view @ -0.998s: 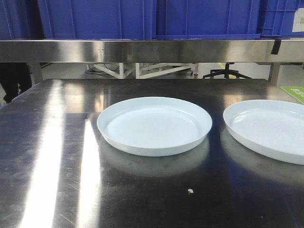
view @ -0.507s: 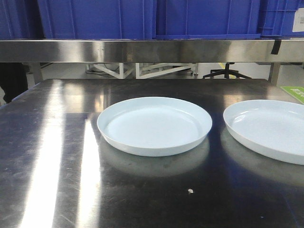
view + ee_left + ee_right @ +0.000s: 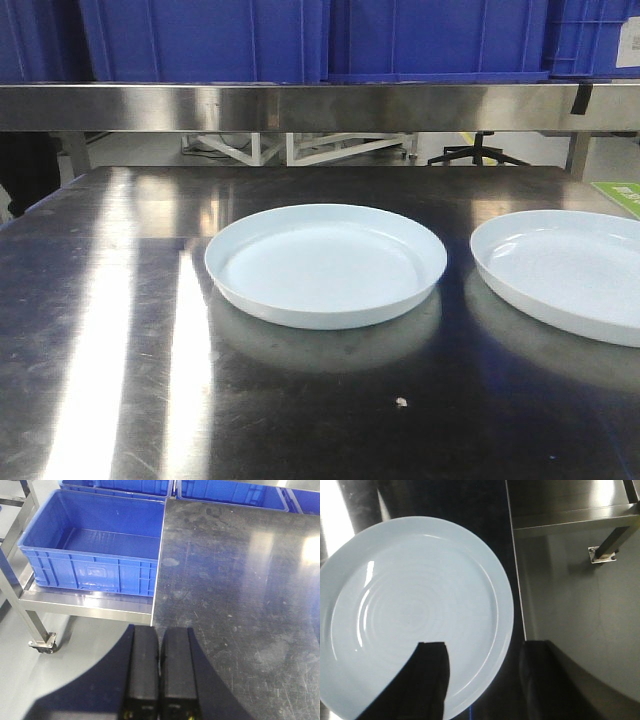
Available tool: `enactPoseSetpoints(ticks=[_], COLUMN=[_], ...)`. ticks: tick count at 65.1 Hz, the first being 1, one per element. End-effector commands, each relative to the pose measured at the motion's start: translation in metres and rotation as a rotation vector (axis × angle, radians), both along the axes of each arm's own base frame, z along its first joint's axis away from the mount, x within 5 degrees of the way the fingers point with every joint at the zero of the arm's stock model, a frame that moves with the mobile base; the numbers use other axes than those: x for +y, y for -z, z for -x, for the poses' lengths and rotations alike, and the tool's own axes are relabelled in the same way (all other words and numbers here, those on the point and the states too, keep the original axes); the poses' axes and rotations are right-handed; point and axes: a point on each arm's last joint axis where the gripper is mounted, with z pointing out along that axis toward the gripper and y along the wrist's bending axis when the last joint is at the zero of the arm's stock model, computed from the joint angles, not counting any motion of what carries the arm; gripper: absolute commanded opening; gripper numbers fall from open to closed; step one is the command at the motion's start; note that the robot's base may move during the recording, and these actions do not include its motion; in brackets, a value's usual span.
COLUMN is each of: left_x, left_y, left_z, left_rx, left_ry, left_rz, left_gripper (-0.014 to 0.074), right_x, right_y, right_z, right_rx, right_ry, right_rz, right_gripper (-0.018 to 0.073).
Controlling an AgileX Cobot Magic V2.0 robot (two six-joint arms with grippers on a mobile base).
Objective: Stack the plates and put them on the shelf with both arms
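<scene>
**Right gripper (image 3: 482, 645) spread astride a plate rim, left gripper (image 3: 160, 632) clenched and idle**

Right wrist view: your right gripper's jaws stand wide apart at the bottom of the frame. One finger is over the bowl of the right plate (image 3: 415, 605), the other out past its rim and past the table (image 3: 445, 497) edge. Nothing is gripped. That straddle looks set for pinching the rim. Whether either finger touches the plate, you cannot tell from here.

Left wrist view: your left gripper is pressed closed on nothing, low in the frame above the table's near edge. A blue crate (image 3: 95, 545) on a wheeled cart (image 3: 85, 607) fills the upper left. No plate shows.

Front view: the centre plate (image 3: 325, 265) and the right plate (image 3: 565, 275) lie flat and apart, not yet stacked. The shelf (image 3: 300, 105) crosses the top, loaded with crates (image 3: 200, 40) that may limit your landing space. Neither arm appears.
</scene>
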Motion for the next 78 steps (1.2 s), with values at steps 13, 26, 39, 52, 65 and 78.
enactPoseSetpoints(ticks=[13, 26, 39, 52, 65, 78], left_x=[-0.002, -0.002, -0.002, -0.002, -0.002, -0.002], left_y=[-0.018, -0.018, -0.018, -0.018, -0.018, -0.018], left_z=[-0.004, -0.004, -0.004, -0.004, -0.004, -0.004], left_rx=[-0.12, -0.12, -0.12, -0.12, -0.12, -0.12], left_ry=[0.015, 0.015, 0.015, 0.015, 0.015, 0.015], left_rz=[0.011, 0.011, 0.011, 0.011, 0.011, 0.011], left_gripper=[0.0085, 0.0085, 0.0085, 0.0085, 0.0085, 0.0085], right_x=[-0.013, -0.029, -0.031, -0.032, -0.032, -0.032], right_y=[0.002, 0.015, 0.031, 0.045, 0.047, 0.047], right_z=[-0.033, -0.062, -0.082, -0.087, -0.088, -0.088], right_rx=[-0.099, -0.053, 0.009, 0.061, 0.063, 0.06], right_ry=[-0.005, 0.045, 0.046, 0.045, 0.044, 0.044], right_rz=[0.078, 0.076, 0.066, 0.062, 0.061, 0.061], right_gripper=[0.0445, 0.0445, 0.0445, 0.0445, 0.0354, 0.0064])
